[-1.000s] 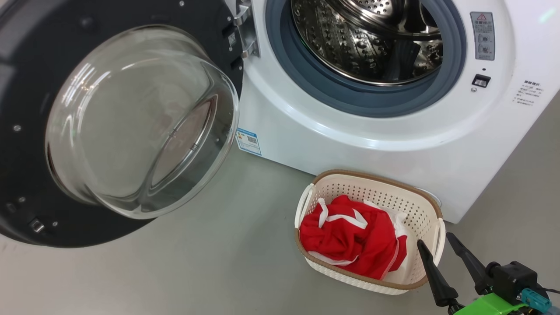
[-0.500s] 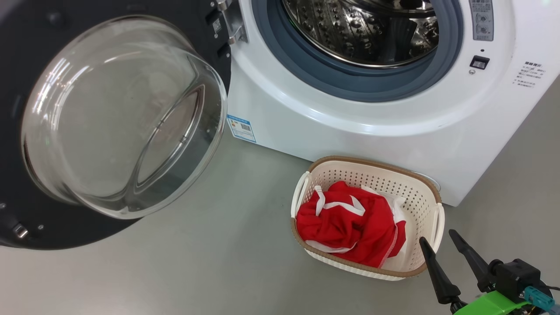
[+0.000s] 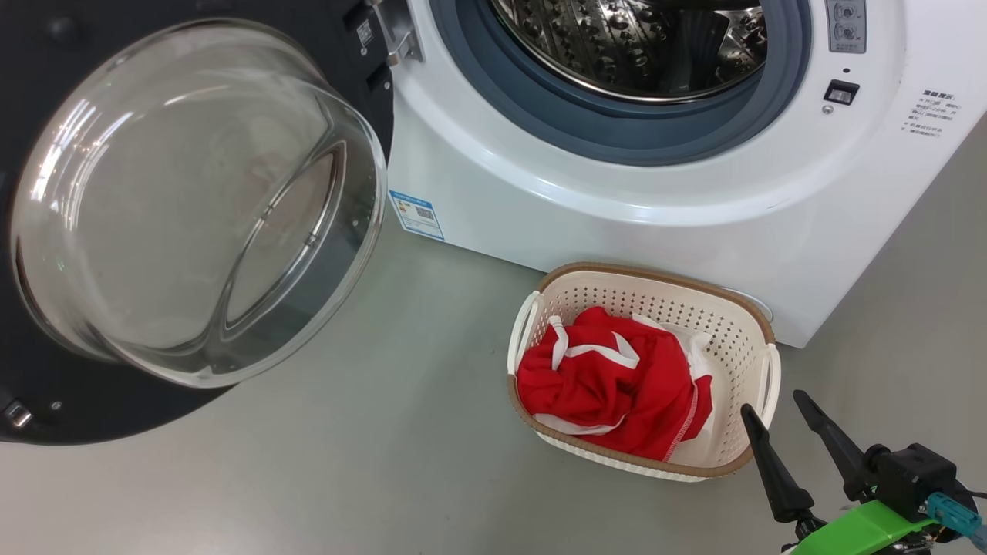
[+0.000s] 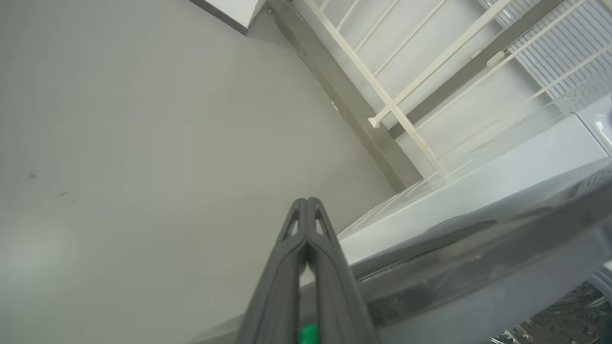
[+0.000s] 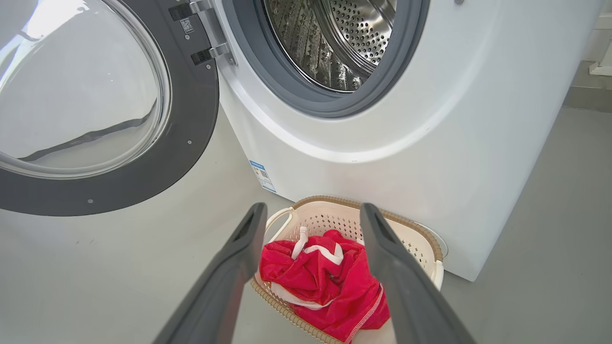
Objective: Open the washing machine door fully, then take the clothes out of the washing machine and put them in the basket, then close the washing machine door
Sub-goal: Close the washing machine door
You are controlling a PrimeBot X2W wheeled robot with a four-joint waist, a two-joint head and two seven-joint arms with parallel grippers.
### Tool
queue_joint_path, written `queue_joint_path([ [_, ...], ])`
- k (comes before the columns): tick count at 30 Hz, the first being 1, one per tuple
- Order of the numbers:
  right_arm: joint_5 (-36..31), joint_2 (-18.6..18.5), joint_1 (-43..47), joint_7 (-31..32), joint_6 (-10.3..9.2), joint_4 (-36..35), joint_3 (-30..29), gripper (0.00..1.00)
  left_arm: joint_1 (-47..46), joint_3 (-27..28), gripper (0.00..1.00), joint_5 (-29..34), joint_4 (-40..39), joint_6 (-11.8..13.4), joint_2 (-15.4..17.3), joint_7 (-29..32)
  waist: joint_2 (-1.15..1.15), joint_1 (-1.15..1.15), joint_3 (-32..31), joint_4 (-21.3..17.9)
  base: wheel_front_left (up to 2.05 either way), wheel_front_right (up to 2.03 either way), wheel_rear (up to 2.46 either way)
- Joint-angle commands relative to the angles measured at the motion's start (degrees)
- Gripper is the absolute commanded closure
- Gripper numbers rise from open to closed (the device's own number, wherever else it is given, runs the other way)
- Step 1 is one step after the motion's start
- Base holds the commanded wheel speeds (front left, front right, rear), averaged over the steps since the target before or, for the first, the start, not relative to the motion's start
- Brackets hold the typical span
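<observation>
The washing machine door (image 3: 193, 208) stands swung wide open at the left, its glass bowl facing me. The white washing machine (image 3: 617, 216) shows its bare steel drum (image 3: 632, 38). On the floor in front of it sits the basket (image 3: 655, 275) with the red clothes (image 3: 609, 385) bunched inside. My right gripper (image 3: 773, 402) is open and holds nothing, just off the basket's near right corner. In the right wrist view its fingers (image 5: 313, 208) frame the clothes (image 5: 320, 277) and the basket (image 5: 411, 229). My left gripper (image 4: 306, 201) is shut and holds nothing, above grey floor.
Grey floor (image 3: 385, 462) spreads between the door and the basket. The open door (image 5: 158, 172) overhangs the floor at the left. In the left wrist view a white railing (image 4: 392, 102) runs along a wall, with a grey glossy surface (image 4: 478, 239) close by.
The head view has shifted, so the machine, door and basket sit a little higher and further left. The clothes lie as before and my right gripper stays open near the basket.
</observation>
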Motion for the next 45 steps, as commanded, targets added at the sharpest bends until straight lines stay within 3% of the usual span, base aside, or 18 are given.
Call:
queue_joint_path([
  [1,-0.5,-1.0,-1.1,-0.4,0.36,-1.4,1.0,0.0,0.1,0.6,1.0,-1.5,-2.6,-0.3,4.8,1.6,0.0,0.0,0.0,0.0,0.0,0.0,0.0],
  [16,-0.5,-0.5,-0.5,-0.4,0.36,-1.3,1.0,0.0,8.6,-3.7,1.0,-12.0,-14.2,-0.3,5.0,14.5,0.0,0.0,-1.4,0.2,0.0,0.0,0.0],
  [30,-0.5,-0.1,0.2,-0.4,0.36,-1.2,0.7,0.0,15.8,-5.7,1.0,-20.7,-29.1,-0.3,4.9,20.0,0.0,0.0,-3.0,-0.3,0.0,0.0,0.0],
  [45,-0.6,0.2,0.6,-0.4,0.36,-1.2,0.3,0.0,17.9,-11.2,1.0,-25.3,-41.4,-0.3,2.9,22.6,0.0,0.0,-3.9,-1.2,0.0,0.0,0.0],
])
